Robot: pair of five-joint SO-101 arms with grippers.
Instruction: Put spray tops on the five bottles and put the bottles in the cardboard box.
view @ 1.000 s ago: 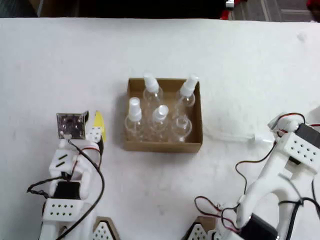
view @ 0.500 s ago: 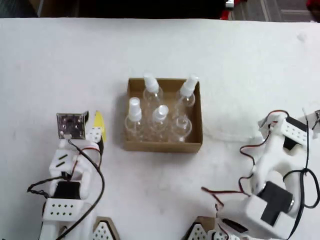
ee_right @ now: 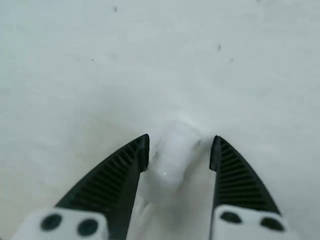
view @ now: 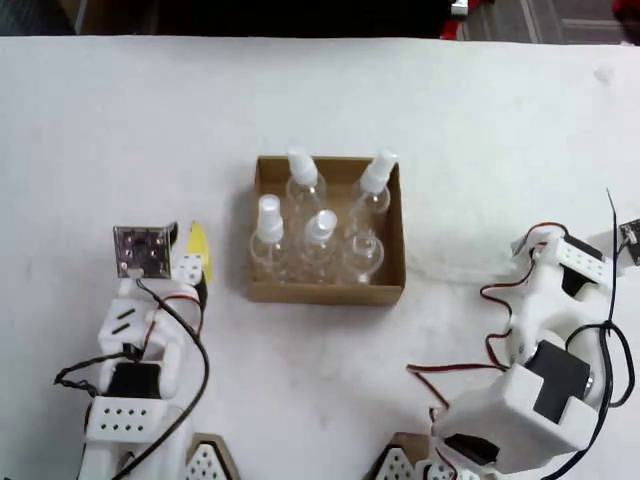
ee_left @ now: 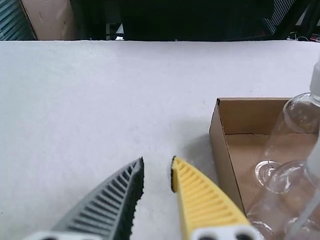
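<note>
Standing at the centre of the high view, the cardboard box (view: 326, 292) is seen on the white desk (view: 150, 120). Four topped bottles (view: 303, 178) are counted upright inside it. Two are set along the upper wall of the box and two at its left and middle, each with a white sprayer fitted. The bare bottle (view: 362, 252), with nothing on its neck, is placed in the lower right corner of the box.

The loose spray top (ee_right: 170, 157) is found lying on the bare desk between the black fingers of the right tool (ee_right: 180, 137). The tool is held wide, one finger on each side of the top — whether either finger presses on it cannot be told. The right arm (view: 545, 330) is folded at the lower right of the high view.

The left tool (ee_left: 157, 162) is set at the lower left of the high view, near the box's left wall. Its grey and yellow fingers are parted by a narrow gap — nothing is held between them.
</note>
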